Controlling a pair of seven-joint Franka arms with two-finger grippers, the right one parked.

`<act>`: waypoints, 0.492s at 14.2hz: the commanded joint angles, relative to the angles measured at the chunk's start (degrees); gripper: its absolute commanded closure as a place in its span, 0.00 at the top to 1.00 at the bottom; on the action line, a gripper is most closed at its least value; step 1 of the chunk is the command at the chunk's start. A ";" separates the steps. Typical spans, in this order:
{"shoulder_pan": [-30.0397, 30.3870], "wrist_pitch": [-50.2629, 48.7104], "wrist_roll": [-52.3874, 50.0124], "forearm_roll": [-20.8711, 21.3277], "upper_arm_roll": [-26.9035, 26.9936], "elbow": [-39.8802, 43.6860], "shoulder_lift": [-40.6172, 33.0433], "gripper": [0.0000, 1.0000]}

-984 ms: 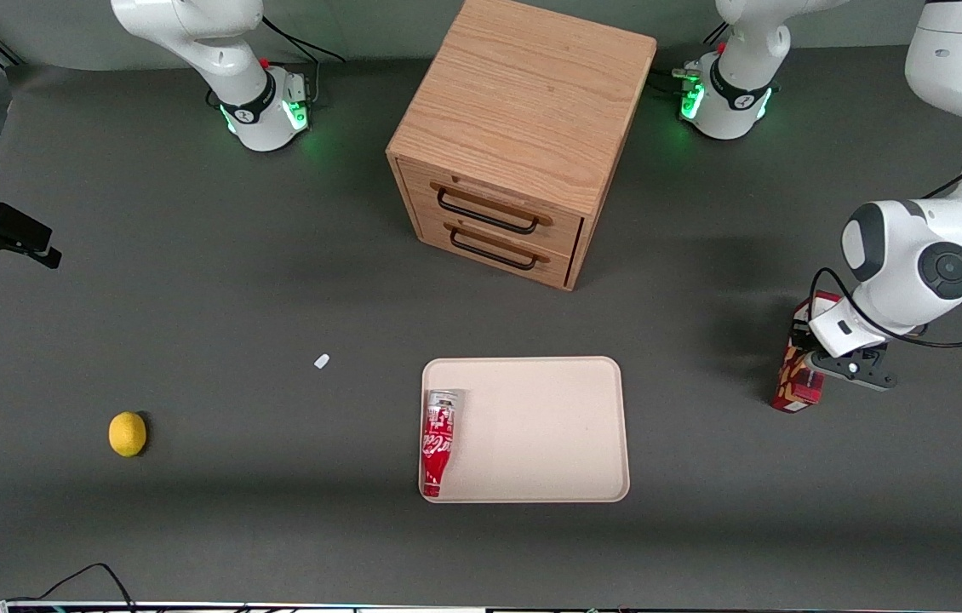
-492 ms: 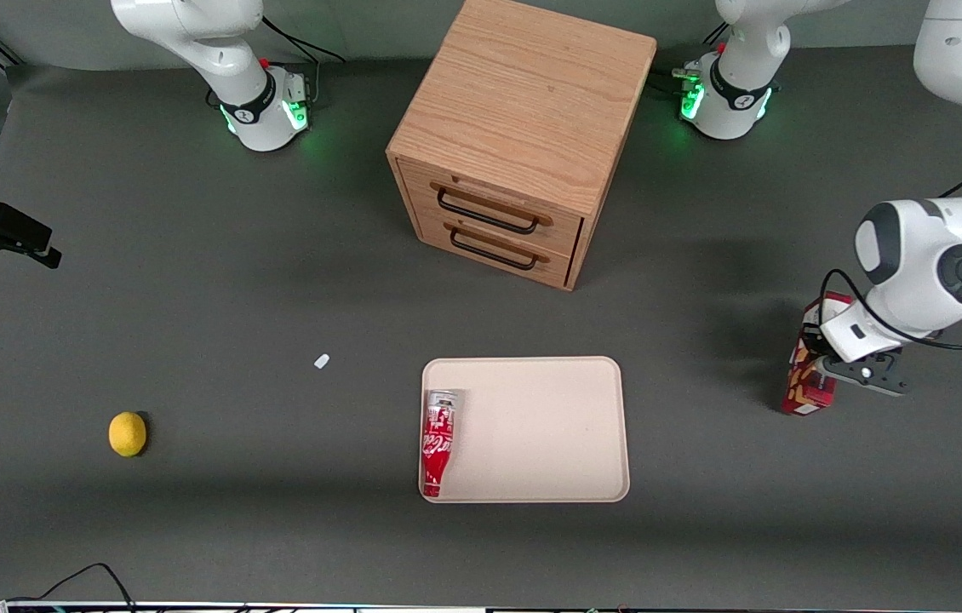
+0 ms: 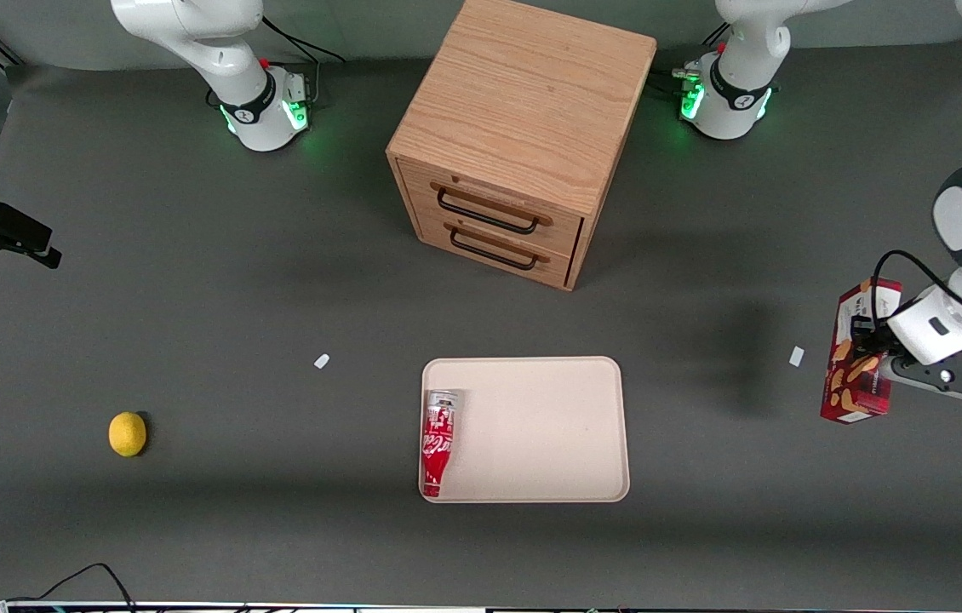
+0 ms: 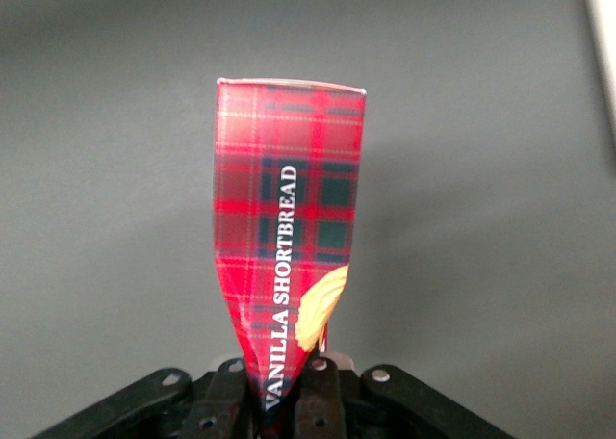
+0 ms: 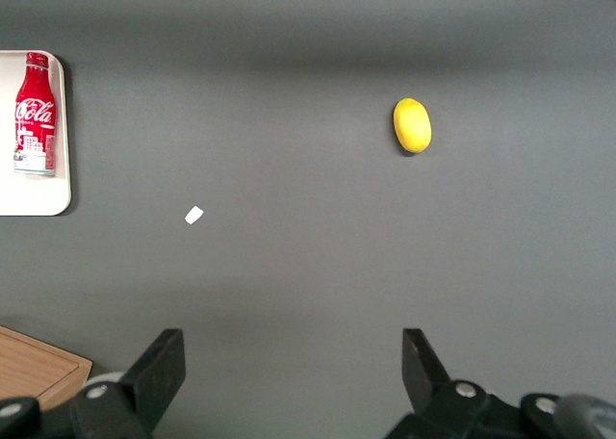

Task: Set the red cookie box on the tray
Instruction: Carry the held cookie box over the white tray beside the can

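The red cookie box [image 3: 856, 358] hangs upright in the air at the working arm's end of the table, well to the side of the tray. My gripper [image 3: 879, 351] is shut on it near its upper part. In the left wrist view the box [image 4: 287, 237] shows red tartan with "VANILLA SHORTBREAD" and a cookie picture, pinched between the two black fingers [image 4: 322, 400]. The cream-beige tray [image 3: 549, 426] lies flat in the middle of the table, nearer the front camera than the cabinet. A red Coca-Cola bottle [image 3: 437, 441] lies in the tray along the edge toward the parked arm.
A wooden two-drawer cabinet [image 3: 523, 136] stands farther from the front camera than the tray. A yellow lemon [image 3: 127, 433] lies toward the parked arm's end. Small white scraps lie on the table [image 3: 322, 361] and near the box [image 3: 796, 356].
My gripper has lifted the cookie box off the table and carried it farther toward the working arm's end, uncovering a small white scrap where it stood.
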 commanded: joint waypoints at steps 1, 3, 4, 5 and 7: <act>-3.12 -11.13 -5.02 -1.45 0.58 11.25 1.29 0.00; -5.66 -15.36 -10.46 -1.54 0.49 16.18 2.52 0.00; -6.98 -17.21 -13.97 -1.80 0.40 18.64 3.66 0.00; -8.48 -18.53 -17.66 -2.59 -0.03 20.84 4.80 0.00; -10.59 -18.98 -24.78 -3.03 -1.79 24.27 7.17 0.00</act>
